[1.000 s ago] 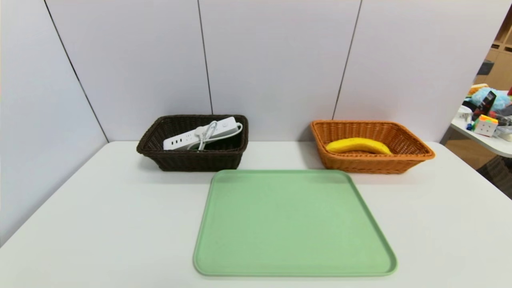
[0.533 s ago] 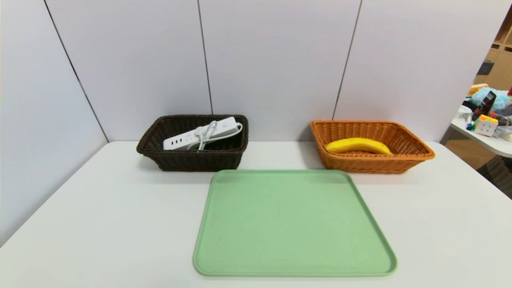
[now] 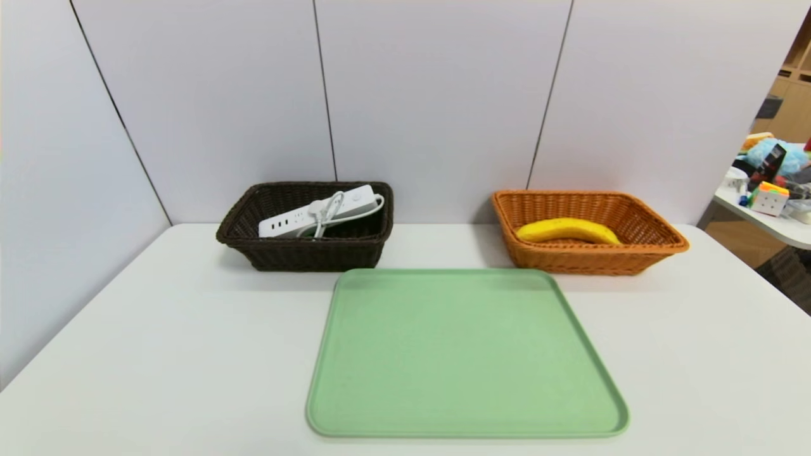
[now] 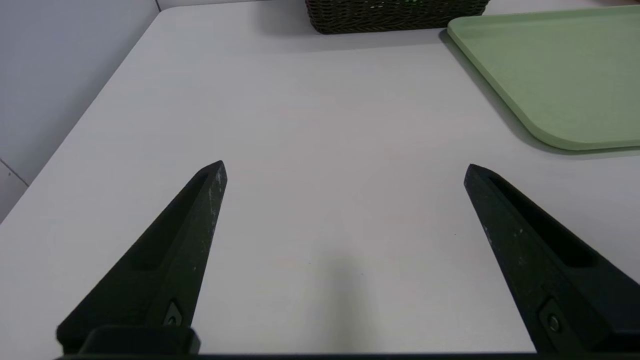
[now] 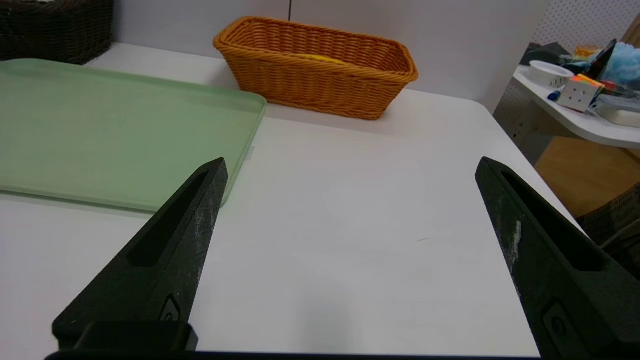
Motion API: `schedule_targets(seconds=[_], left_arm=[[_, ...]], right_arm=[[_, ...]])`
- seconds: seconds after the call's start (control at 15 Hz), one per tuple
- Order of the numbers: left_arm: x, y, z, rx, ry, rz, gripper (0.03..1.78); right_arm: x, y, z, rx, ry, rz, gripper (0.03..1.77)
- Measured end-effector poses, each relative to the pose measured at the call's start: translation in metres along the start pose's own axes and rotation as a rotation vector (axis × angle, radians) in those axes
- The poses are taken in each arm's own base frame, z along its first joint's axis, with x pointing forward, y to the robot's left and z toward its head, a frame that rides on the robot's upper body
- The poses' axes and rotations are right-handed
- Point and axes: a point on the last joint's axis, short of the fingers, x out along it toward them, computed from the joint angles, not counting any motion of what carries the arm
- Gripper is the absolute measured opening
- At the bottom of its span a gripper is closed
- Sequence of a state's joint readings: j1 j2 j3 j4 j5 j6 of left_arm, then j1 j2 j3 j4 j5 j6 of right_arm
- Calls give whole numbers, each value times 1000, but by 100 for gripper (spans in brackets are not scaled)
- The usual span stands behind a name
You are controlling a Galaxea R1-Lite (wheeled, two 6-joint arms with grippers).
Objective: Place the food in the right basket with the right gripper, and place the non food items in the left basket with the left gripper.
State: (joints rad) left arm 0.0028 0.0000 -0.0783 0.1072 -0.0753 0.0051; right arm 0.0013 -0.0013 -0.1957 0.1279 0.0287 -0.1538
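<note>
- Two woven wicker baskets sit behind the flat green plastic tray (image 3: 466,354): dark brown left basket (image 3: 304,253), orange-tan right basket (image 3: 589,259).
- Long white power strip (image 3: 317,215) lies in the left basket; stiff, its cord loose.
- Curved yellow banana (image 3: 567,230) lies in the right basket; soft, best gripped mid-length.
- Left gripper (image 4: 345,167) and right gripper (image 5: 350,165) hover near the tray, fingers spread, empty.
- Nothing has shifted since earlier.

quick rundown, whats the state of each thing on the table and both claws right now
banana: lying in the orange basket
power strip: lying in the dark brown basket, cord bundled on top
green tray: flat on the table, nothing on it
left claw: open, holding nothing, over bare table
right claw: open, holding nothing, over bare table beside the tray
</note>
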Motion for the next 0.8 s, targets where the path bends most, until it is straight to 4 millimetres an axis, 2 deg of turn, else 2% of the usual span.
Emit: schedule_targets(seconds=[0.8], left_arm=[[1, 1, -2, -24, 8, 31, 169]], right_arm=[[15, 6, -38, 10, 66, 8, 171]])
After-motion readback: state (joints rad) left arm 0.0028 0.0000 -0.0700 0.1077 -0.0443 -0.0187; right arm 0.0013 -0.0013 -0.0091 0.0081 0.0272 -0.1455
